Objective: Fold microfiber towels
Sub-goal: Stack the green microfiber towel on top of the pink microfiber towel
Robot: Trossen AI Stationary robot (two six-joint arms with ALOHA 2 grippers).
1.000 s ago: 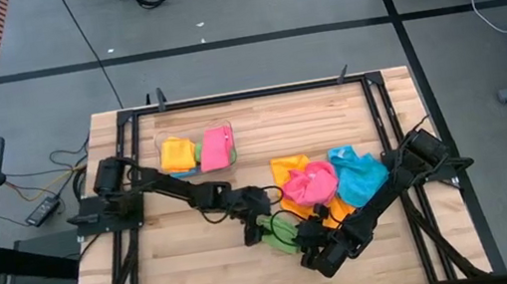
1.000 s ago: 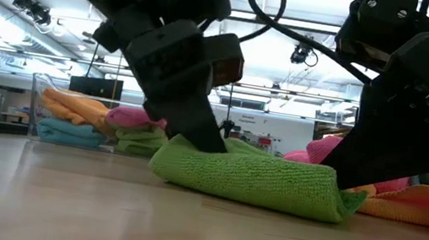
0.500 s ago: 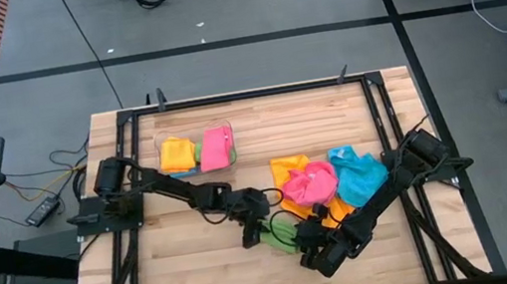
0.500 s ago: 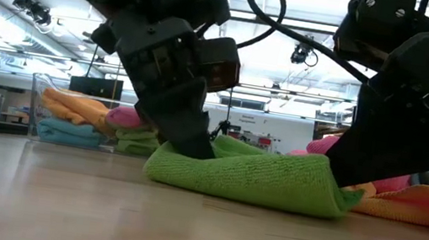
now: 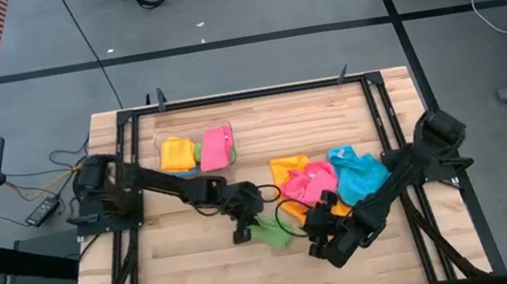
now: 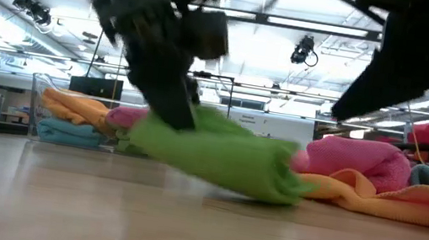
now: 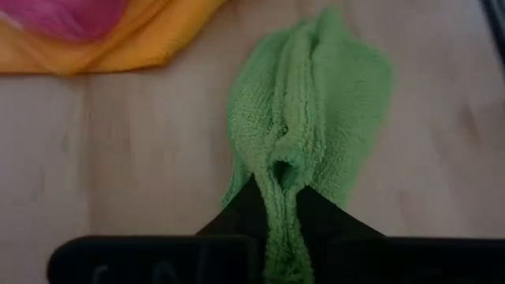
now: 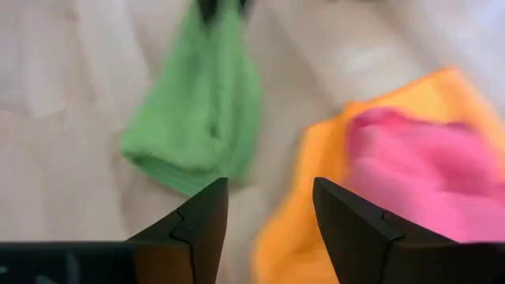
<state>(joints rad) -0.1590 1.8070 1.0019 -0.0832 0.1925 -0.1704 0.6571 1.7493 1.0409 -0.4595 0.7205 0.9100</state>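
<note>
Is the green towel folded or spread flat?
Folded: the green towel is a bunched, doubled bundle, one end pinched in the left gripper, not lying flat.

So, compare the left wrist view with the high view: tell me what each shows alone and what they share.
Only the left wrist view: the left tool pinching a ridge of the green towel. Only the high view: the bin of folded towels, the blue towel and the right tool, open, off the cloth. Both: the green towel lying beside the orange towel and pink towel.

Your 2 arms were matte black, built of chunky jointed segments trailing looped black cables; each gripper ended in 2 dark, wedge-shaped fingers (image 8: 197,225) on a flat black crossbar.
</note>
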